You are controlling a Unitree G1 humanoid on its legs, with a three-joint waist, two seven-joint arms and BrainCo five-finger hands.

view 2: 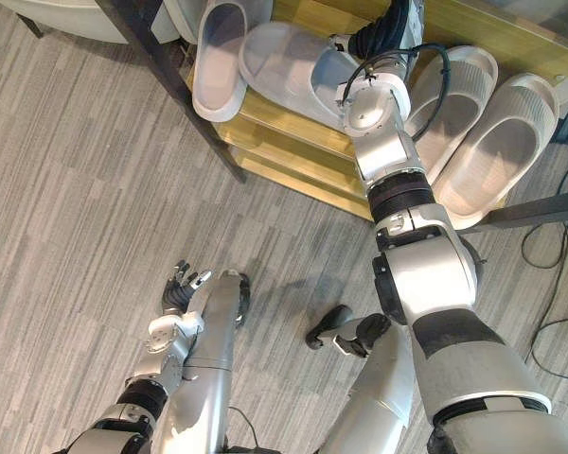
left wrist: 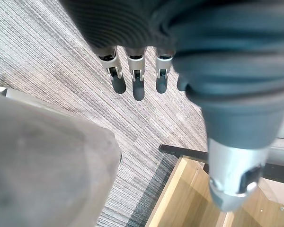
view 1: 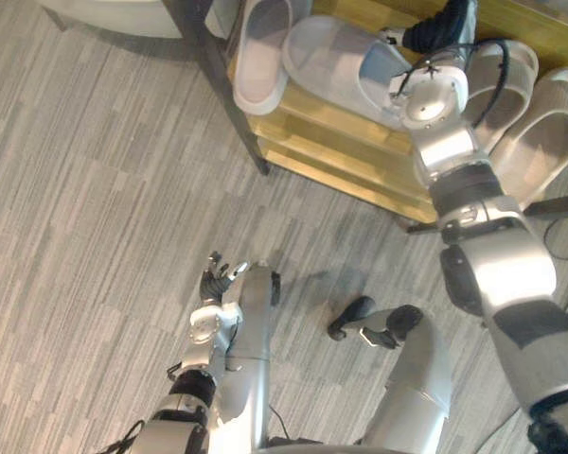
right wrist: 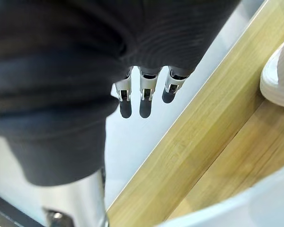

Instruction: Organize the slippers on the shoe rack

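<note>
Far side of scene: yellow wooden shoe rack (view 1: 341, 156) with a dark metal frame leg (view 1: 222, 85), standing on grey striped carpet floor (view 1: 95, 189).

Four pale grey rubber slippers on the rack's top shelf:
- Leftmost pale grey slipper (view 1: 262, 57) lies lengthwise, near end reaching past the shelf's near edge, just beside the frame leg.
- Crosswise pale grey slipper (view 1: 331, 57) lies just right of it, turned sideways along the shelf. Whether the two touch: cannot tell.
- Third pale grey slipper (view 2: 464, 104) and rightmost pale grey slipper (view 2: 502, 142) lie side by side at the right end, both lengthwise, near ends over the shelf edge.

Right hand (view 1: 442, 26): arm stretched far over the rack, hand at the right end of the crosswise slipper, between it and the third slipper. In the right wrist view its fingers (right wrist: 143, 97) are straight, against a pale surface beside a wooden board, released, nothing in them.

Left hand (view 1: 220, 276): low and near, over the carpet, well apart from the rack. Fingers (left wrist: 137, 82) straight, released, holding nothing.
</note>
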